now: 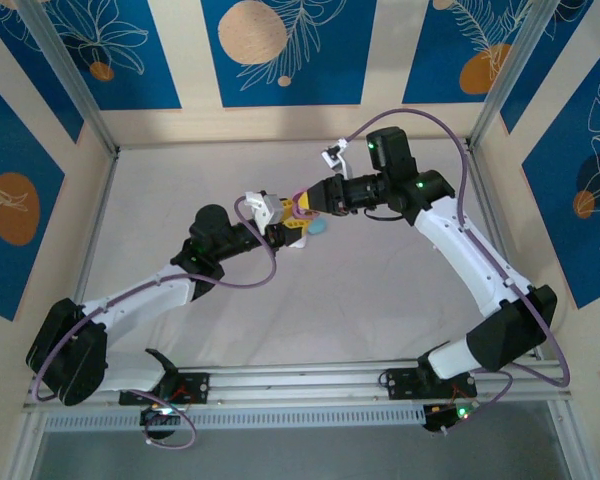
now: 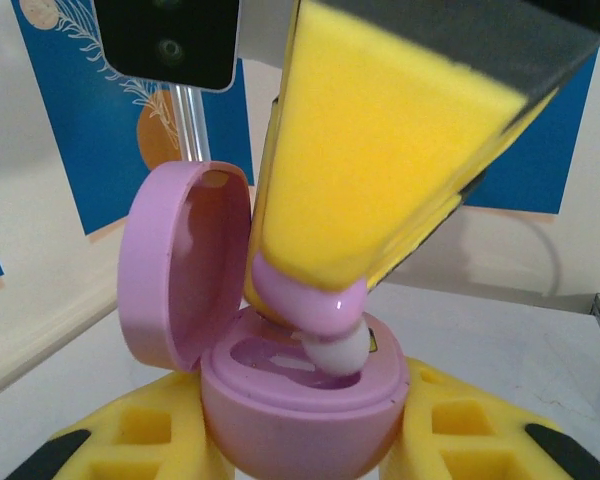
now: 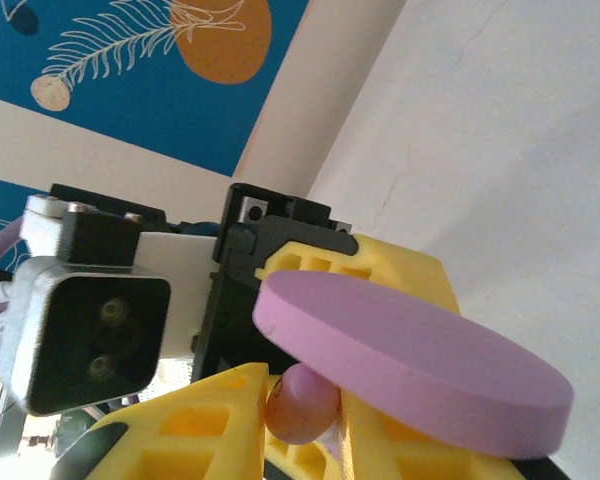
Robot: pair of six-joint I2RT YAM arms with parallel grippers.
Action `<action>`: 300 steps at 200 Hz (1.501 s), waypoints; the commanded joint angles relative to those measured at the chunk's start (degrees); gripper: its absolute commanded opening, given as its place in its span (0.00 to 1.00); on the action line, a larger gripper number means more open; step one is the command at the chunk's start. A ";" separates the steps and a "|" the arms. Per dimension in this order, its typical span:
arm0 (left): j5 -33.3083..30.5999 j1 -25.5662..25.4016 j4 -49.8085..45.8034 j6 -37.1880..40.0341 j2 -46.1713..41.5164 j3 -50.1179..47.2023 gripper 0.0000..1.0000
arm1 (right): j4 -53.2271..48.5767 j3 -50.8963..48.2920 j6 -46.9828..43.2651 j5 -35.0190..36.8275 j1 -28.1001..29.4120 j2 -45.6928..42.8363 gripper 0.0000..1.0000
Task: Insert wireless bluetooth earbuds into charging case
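Top external view showed the left arm [image 1: 140, 295] and right arm [image 1: 480, 260] bent inward, wrists meeting over the table [image 1: 380, 310]. The left gripper [image 1: 282, 233] was clamped on the open pink charging case [image 2: 300, 425], its lid [image 2: 180, 265] tipped back. The right gripper [image 1: 304, 205] pinched a pink earbud [image 2: 315, 305], white tip in the case's socket. A light-blue item [image 1: 321, 228] lay just beside them.

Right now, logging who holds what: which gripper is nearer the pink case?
Left: the left gripper clamps the open pink case; the right gripper hangs just above it, pinching a pink earbud.
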 commanded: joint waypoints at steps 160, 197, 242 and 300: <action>-1.83 -0.68 10.35 -3.82 0.20 -0.55 0.28 | -10.21 5.25 -4.27 11.57 3.36 2.41 0.25; -1.48 -0.69 10.57 -4.01 0.32 -0.46 0.28 | -12.20 6.86 -4.85 13.52 3.75 3.00 0.28; -0.86 -0.66 10.41 -4.18 0.32 -0.11 0.28 | -13.52 8.43 -4.98 13.94 4.20 4.07 0.30; -2.25 -0.64 9.62 -3.62 -0.28 -0.80 0.28 | -13.52 10.13 -4.04 14.33 4.19 2.67 0.38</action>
